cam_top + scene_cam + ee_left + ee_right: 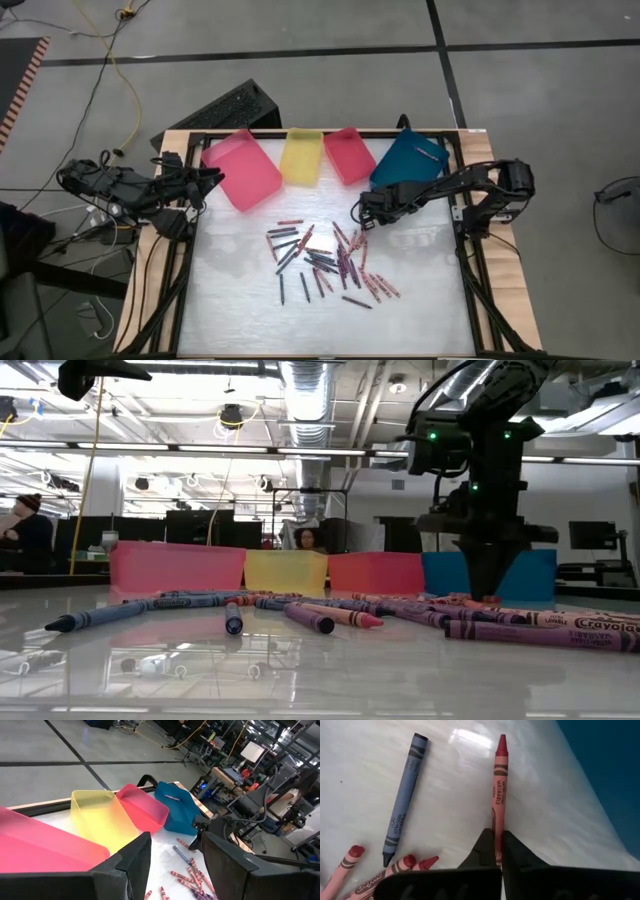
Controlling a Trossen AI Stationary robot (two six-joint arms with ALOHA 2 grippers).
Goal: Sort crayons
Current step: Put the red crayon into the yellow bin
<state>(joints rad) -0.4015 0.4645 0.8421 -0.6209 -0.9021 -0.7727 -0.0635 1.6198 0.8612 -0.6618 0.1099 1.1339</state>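
- Two dark arms work at the white table (pixel 240 320); the right gripper (pixel 357 212) reaches in from the right edge, stretched low towards the table's middle, its tip down just beside the blue tray (pixel 410 160).
- In the right wrist view its fingers (pixel 482 851) are pressed together on the lower end of a red crayon (pixel 499 785), which lies flat on the table and points straight away from the fingertips, its sharpened tip farthest from them.
- The blue tray's wall fills the edge of that view, near the red crayon on one side.
- On the other side of the pinched crayon lies a dark blue crayon (pixel 405 800), apart from it and slightly slanted, its paper wrapper printed in black.
- Close beside the gripper's body, three more red tips (pixel 415 862) poke into the right wrist view.
- In the low view the right gripper (pixel 487 592) stands upright, its tip down among the crayons in front of the blue tray.
- The left gripper (pixel 205 185) waits at the table's left edge, next to the large pink tray (pixel 240 170), fingers spread and holding nothing.
- The rest of the crayons (pixel 320 260) lie scattered in a loose heap on the side of the right gripper away from the trays: red, purple, dark blue and black sticks, some crossing.
- A yellow tray (pixel 301 157) and a red tray (pixel 348 155) sit between the pink and blue ones.
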